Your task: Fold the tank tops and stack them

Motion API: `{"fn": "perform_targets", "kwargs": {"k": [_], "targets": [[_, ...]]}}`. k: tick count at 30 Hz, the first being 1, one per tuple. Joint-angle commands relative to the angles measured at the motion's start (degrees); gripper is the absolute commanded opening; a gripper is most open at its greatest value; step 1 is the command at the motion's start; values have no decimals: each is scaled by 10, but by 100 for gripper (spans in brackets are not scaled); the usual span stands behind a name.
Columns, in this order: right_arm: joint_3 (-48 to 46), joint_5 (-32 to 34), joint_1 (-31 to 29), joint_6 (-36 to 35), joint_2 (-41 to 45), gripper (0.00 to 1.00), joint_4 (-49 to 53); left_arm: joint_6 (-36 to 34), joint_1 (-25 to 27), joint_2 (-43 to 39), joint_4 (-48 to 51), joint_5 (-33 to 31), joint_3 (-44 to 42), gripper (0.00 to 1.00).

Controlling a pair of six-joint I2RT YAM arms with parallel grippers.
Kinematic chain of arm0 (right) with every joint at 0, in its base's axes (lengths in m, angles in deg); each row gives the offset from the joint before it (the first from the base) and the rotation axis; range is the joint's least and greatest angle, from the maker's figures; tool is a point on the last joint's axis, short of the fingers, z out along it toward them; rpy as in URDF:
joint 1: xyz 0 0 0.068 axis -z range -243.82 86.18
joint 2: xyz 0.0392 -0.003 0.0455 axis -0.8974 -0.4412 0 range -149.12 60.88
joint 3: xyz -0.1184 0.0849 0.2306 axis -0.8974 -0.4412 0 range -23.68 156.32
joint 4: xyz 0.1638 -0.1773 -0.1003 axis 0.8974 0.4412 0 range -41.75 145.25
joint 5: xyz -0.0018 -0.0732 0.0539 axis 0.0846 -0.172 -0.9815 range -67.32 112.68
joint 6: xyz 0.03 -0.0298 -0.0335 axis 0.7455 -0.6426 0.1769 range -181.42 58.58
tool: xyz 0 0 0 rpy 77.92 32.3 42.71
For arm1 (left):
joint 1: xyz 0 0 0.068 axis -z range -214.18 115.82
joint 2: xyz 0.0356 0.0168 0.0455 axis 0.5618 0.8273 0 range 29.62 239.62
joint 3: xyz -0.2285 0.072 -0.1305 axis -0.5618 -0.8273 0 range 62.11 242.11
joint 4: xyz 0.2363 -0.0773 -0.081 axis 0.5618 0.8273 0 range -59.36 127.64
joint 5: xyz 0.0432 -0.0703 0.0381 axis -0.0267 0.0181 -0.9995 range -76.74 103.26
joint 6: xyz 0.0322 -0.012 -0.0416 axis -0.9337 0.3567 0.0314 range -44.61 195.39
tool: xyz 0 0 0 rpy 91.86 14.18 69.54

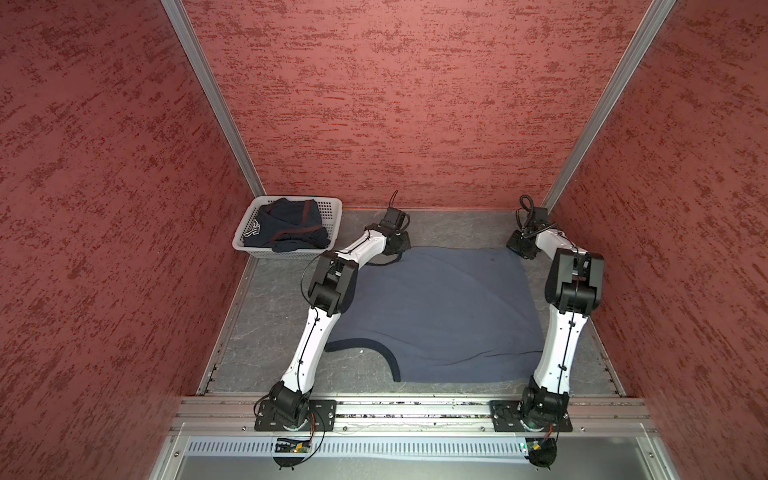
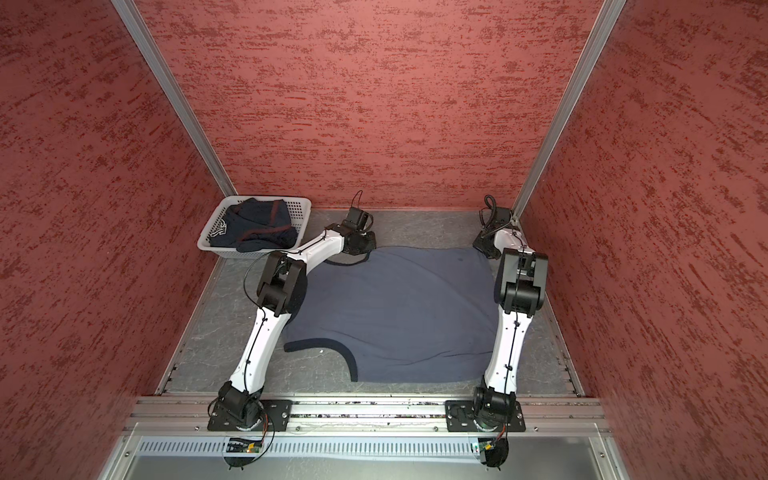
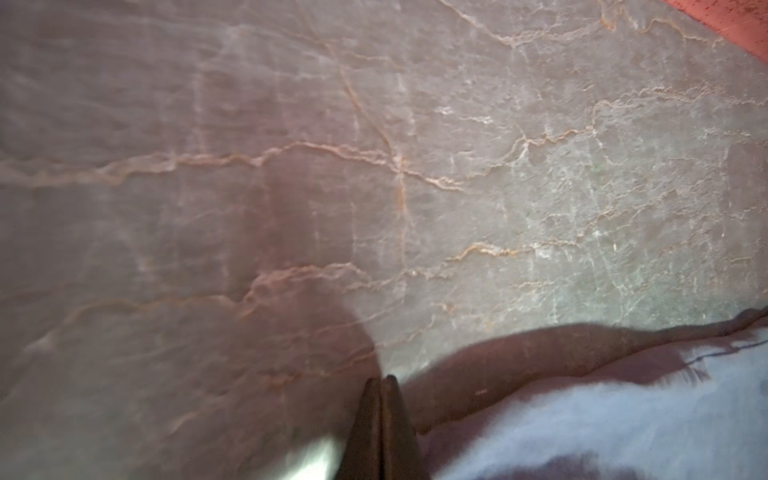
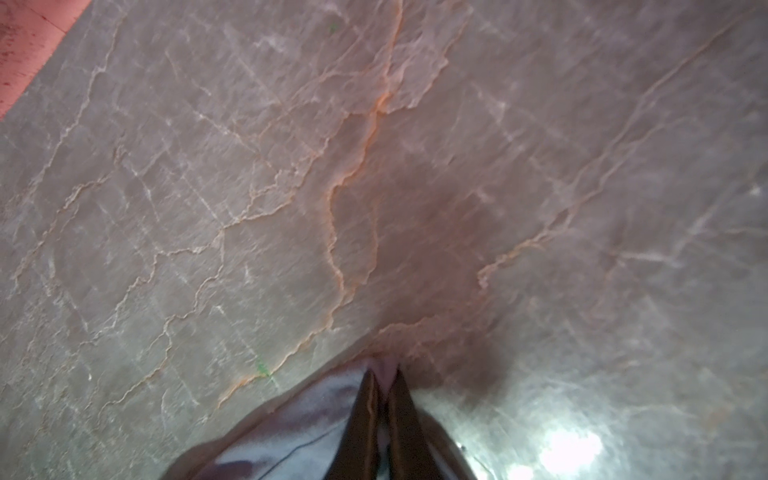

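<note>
I reach both arms out from their bases on the near edge of the desk [image 1: 457, 228], elbows bent high and forearms sloping down toward the far edge. My left arm [image 1: 311, 345] leans inward, its forearm angling to the right. It carries my left end effector [image 1: 401, 246] low, near the middle of the far edge. In the left wrist view its fingers [image 3: 363, 428] press flat together with no gap.

My right arm [image 1: 557, 345] stands straighter along the right edge. My right end effector [image 1: 523, 249] sits low by the far right corner, fingers [image 4: 359, 424] closed — a thin fold of the slate-blue tank top [image 4: 291, 436] is pinched between their tips.
</note>
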Motion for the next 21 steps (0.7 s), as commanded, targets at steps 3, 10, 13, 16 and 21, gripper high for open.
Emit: {"fn": "perform_targets", "kwargs": {"k": [3,10,13,16,21], "targets": [[-52,9,0,-2,68,6,-56,-24,6,-48,-51,-25,-30,0],[-120,12,0,-5,123,2,-108,-49,12,-80,-84,-41,-70,0],[-149,17,1,-5,147,2,-129,-66,17,-103,-114,-49,-105,0],[-171,28,3,-1,167,2,-141,-83,24,-128,-147,-56,-145,0],[-227,33,17,22,213,2,-171,-103,35,-174,-211,-62,-220,0]]}}
